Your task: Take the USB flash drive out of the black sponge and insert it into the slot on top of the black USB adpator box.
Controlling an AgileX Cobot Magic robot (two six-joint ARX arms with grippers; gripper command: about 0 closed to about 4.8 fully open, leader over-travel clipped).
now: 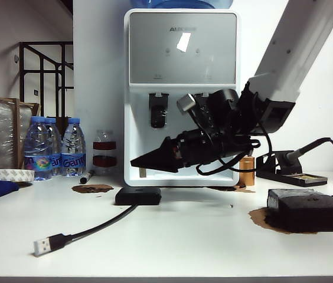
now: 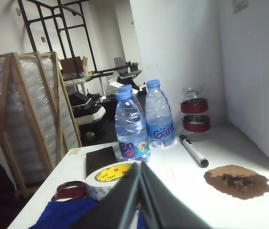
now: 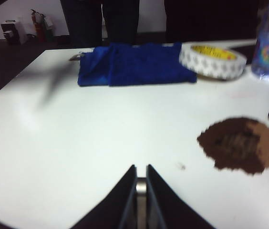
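Exterior view: the right gripper (image 1: 136, 162) hangs above the small flat black USB adpator box (image 1: 138, 196), nose level rather than down; the thick black sponge (image 1: 307, 210) sits well apart, near the table's right edge; open white tabletop lies between.

Left wrist view: the left gripper (image 2: 140, 168), jaws together and empty, faces water bottles (image 2: 145, 121) by the table's far side.

Right wrist view: jaws clamp the tiny silvery-grey USB flash drive (image 3: 141, 188); a tilted approach could likely jam it or nudge the light box.

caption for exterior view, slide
Right gripper, shut on the USB flash drive, hangs above the black USB adpator box.
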